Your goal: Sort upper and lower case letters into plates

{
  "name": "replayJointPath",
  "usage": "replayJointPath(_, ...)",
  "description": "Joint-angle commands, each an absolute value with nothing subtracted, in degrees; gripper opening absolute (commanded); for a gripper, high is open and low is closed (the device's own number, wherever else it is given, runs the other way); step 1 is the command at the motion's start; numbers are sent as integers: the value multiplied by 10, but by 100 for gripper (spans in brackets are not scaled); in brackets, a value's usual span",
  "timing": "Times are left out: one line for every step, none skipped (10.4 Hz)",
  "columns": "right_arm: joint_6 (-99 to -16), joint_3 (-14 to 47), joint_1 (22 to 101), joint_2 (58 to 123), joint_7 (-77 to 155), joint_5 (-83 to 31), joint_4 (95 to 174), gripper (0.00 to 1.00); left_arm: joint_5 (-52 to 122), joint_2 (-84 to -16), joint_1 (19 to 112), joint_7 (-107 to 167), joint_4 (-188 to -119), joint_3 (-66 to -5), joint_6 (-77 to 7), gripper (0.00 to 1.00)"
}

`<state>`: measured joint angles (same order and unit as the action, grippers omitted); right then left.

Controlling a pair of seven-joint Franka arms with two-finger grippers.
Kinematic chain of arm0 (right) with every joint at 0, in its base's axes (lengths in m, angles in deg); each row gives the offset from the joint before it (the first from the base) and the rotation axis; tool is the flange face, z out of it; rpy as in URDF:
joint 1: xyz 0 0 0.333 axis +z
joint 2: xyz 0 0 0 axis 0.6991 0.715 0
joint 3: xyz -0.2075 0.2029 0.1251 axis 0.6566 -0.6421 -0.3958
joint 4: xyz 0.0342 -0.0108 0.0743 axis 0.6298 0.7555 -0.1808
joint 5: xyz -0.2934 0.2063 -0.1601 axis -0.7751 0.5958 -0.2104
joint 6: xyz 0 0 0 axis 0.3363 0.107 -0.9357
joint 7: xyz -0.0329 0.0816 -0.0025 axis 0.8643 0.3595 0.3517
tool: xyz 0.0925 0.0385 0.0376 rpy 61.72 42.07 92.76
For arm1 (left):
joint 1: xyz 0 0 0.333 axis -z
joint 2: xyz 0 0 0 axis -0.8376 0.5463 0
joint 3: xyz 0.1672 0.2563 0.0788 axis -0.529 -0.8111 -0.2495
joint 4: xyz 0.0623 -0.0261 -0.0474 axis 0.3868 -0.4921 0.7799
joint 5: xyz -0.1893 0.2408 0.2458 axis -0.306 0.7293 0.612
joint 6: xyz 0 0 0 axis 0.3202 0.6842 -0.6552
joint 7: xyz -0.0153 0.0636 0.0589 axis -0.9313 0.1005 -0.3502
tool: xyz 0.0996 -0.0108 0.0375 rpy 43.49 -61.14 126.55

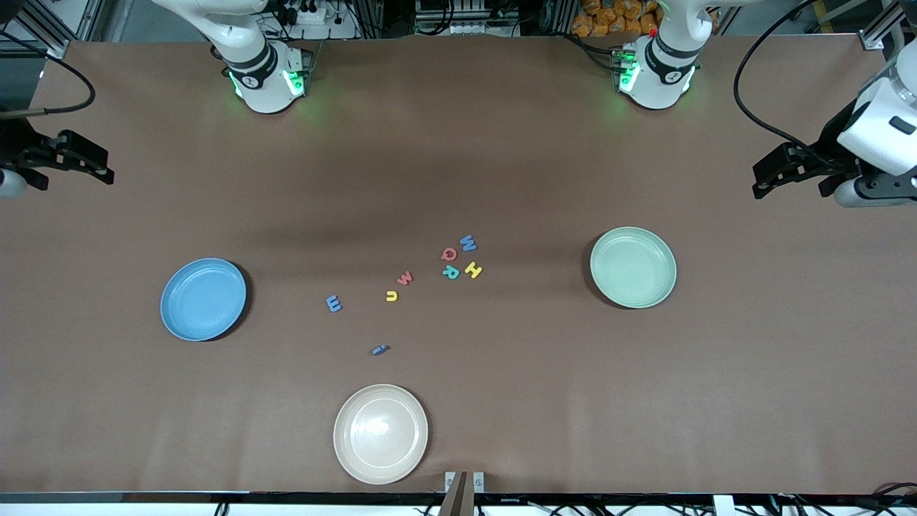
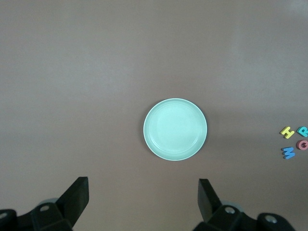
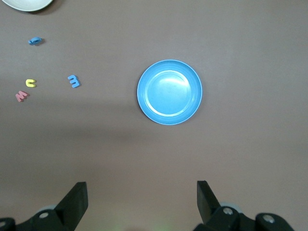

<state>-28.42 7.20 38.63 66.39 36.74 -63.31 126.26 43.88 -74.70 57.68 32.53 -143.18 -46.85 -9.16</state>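
Brown worktop [image 1: 458, 401] carries eight loose letters [image 1: 458, 259] mid-table — between blue plate [image 1: 203, 299] and mint plate [image 1: 633, 267]. Left gripper [image 2: 143, 192] and right gripper [image 3: 142, 195] wait — each spread wide, holding nothing, over its own end.

The blue plate [image 1: 203, 299] sat toward the right arm's end, the mint green plate [image 1: 633, 266] toward the left arm's; both were empty. Between them lay the letters: W [image 1: 468, 243], Q [image 1: 448, 254], R [image 1: 450, 271], H [image 1: 473, 270] clustered; w [image 1: 405, 278], u [image 1: 392, 296], m [image 1: 333, 304] and a small blue piece [image 1: 379, 350] scattered.
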Motion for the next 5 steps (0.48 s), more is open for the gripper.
replayJointPath(-286, 68, 383, 685, 361, -629, 1250, 100, 427, -735, 582, 311, -1435, -461, -89, 100)
replayJointPath(-286, 68, 382, 691, 361, -629, 1251, 100, 428, -721, 582, 311, -1434, -444, -88, 100)
replayJointPath(-286, 68, 381, 696, 361, -629, 1251, 100, 427, -715, 583, 309, -1440, -441, -87, 100)
replayJointPath(-286, 68, 379, 697, 360, -629, 1251, 100, 427, -695, 594, 317, -1441, -435, -86, 100)
replayJointPath(-286, 68, 376, 698, 359, -629, 1251, 100, 426, -677, 614, 345, -1441, -429, -87, 100)
